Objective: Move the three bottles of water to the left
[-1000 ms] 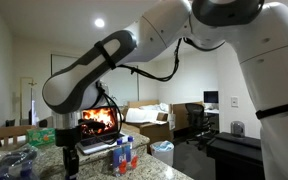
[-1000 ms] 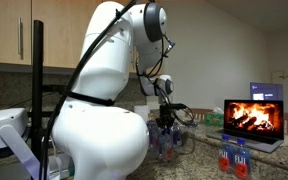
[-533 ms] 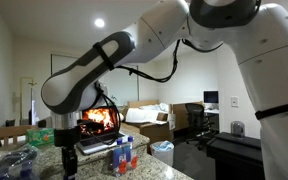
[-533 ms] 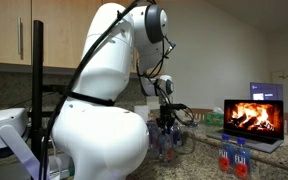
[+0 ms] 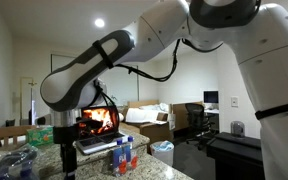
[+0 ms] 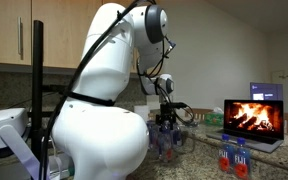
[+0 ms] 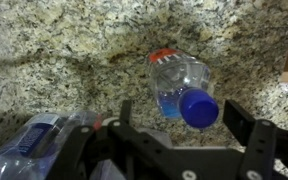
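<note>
One bottle set down, two left to shift

Nearest, in the wrist view, the claw (image 7: 185, 108) is spread wide and released. Its jaws stand on either side of a water bottle (image 7: 176, 78) without touching it. That bottle stands upright on the speckled granite tabletop (image 7: 54, 40), with its blue cap pointing up at the camera and a red-and-blue label round its body. Near it, at the lower edge of the same view, lies some clear plastic (image 7: 34, 140) with blue print. I cannot tell whether that is a bottle or only wrapping.

Farther off, in both exterior views, the other two bottles (image 5: 124, 153) (image 6: 234, 160) stand close together in front of the open laptop (image 6: 252, 118), whose screen shows a fire. They are well apart from the claw.

By my reckoning, about a third of the job is done: one bottle looks delivered and let go, and the pair by the laptop has not been moved. What is left is to lift clear of the placed bottle without knocking it, then fetch the pair over one at a time. I cannot judge from here whether the drop spot is far enough left.
</note>
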Controlling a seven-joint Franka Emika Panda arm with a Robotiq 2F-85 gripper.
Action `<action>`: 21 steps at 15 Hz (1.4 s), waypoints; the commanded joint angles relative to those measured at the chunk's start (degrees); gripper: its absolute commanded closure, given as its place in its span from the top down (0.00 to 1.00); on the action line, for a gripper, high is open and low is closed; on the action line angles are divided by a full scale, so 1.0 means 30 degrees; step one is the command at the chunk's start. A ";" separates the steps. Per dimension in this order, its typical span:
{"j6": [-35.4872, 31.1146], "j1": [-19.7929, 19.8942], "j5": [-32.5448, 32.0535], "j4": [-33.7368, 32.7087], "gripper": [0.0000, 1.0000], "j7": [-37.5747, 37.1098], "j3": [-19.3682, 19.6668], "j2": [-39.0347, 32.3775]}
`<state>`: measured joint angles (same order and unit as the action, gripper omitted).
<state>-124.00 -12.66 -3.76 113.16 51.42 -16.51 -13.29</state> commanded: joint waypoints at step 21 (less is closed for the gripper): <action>0.2319 0.4046 0.3436 0.1813 1.00 -0.9487 0.5886 0.5259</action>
<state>-113.99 -1.31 6.28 117.70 29.77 0.80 4.42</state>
